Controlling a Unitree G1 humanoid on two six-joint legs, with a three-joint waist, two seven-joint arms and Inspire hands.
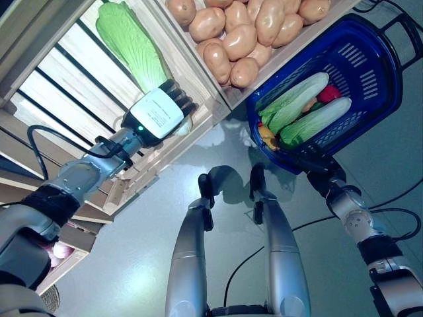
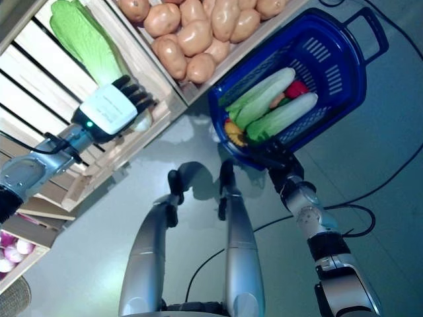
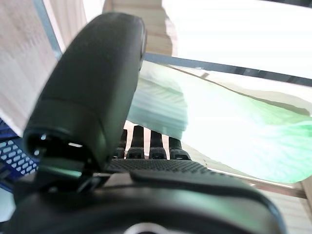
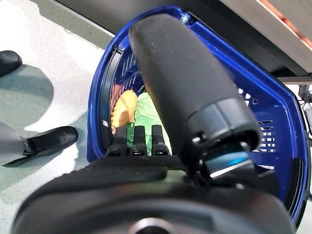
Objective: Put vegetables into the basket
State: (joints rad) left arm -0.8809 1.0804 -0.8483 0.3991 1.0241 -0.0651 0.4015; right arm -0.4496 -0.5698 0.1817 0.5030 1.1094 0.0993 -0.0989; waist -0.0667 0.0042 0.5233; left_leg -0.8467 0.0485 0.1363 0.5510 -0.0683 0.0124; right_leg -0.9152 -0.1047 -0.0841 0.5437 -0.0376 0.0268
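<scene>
My left hand (image 1: 157,113) reaches into a wooden crate on the stand, at the white base of a long green napa cabbage (image 1: 129,39). In the left wrist view its fingers (image 3: 146,146) are straight under the cabbage (image 3: 234,131) and its thumb (image 3: 92,97) stands raised beside it, so the hand is open. The blue basket (image 1: 390,72) stands on the floor. It holds two long pale green cabbages (image 1: 297,96), a red vegetable (image 1: 328,93) and a yellow-orange one (image 1: 266,135). My right hand (image 1: 316,162) waits at the basket's near rim with its fingers (image 4: 141,141) straight.
The wooden stand's slatted crates (image 1: 198,112) slope from the left toward the basket, and the crate's front board (image 1: 165,155) lies just below my left hand. Grey floor (image 1: 132,264) lies between the stand and the basket.
</scene>
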